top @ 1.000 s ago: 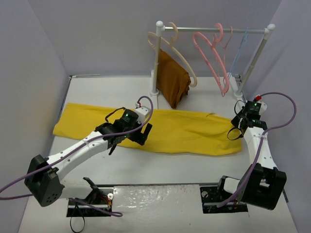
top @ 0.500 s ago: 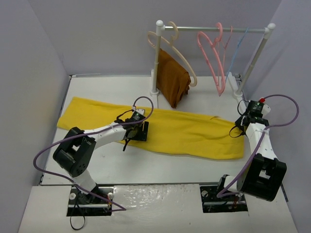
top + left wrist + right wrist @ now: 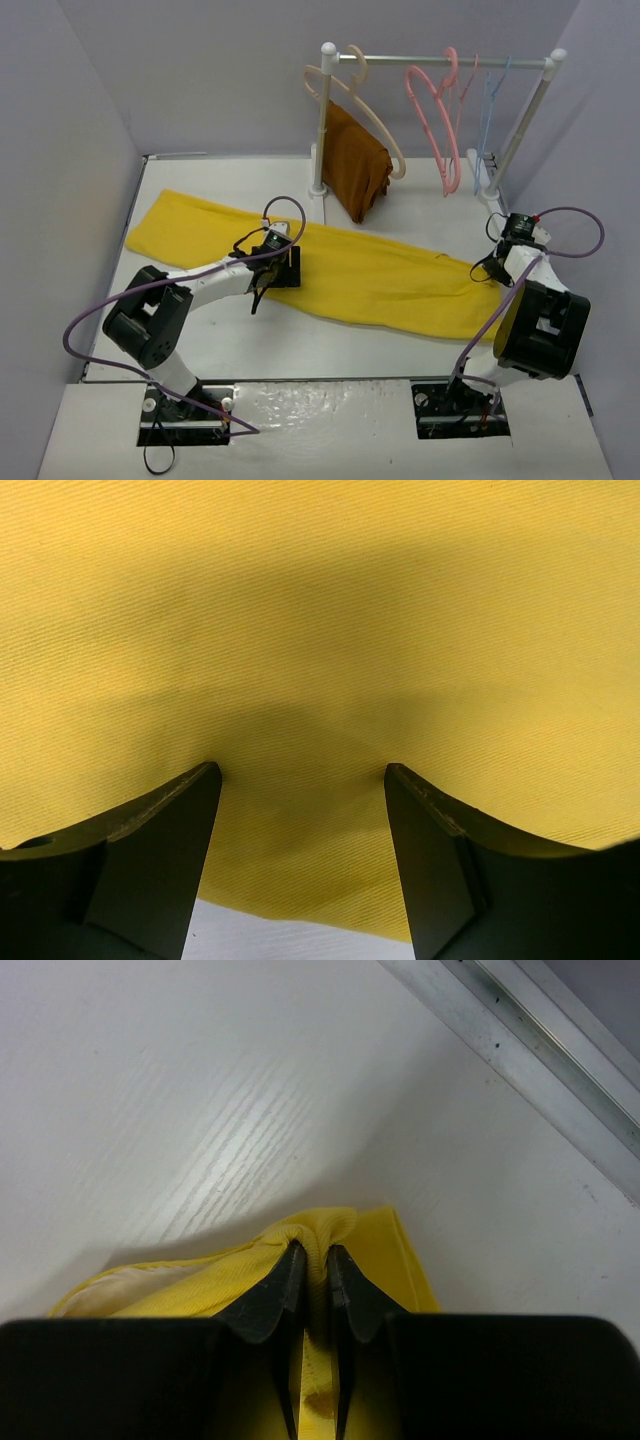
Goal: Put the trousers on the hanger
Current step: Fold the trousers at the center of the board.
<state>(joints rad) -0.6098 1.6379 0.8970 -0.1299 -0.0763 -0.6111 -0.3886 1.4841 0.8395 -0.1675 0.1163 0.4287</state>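
Pinching a bunched fold of the trousers (image 3: 400, 290), the right gripper (image 3: 310, 1252) was clamped tight at the cloth's lower-right end. The left gripper (image 3: 300, 775) sat spread apart, tips pressed onto the yellow fabric mid-frame. The trousers lay flat diagonally across the table (image 3: 230, 190), and the pink hanger (image 3: 451, 178) hung on the rail (image 3: 410, 60), upper right.
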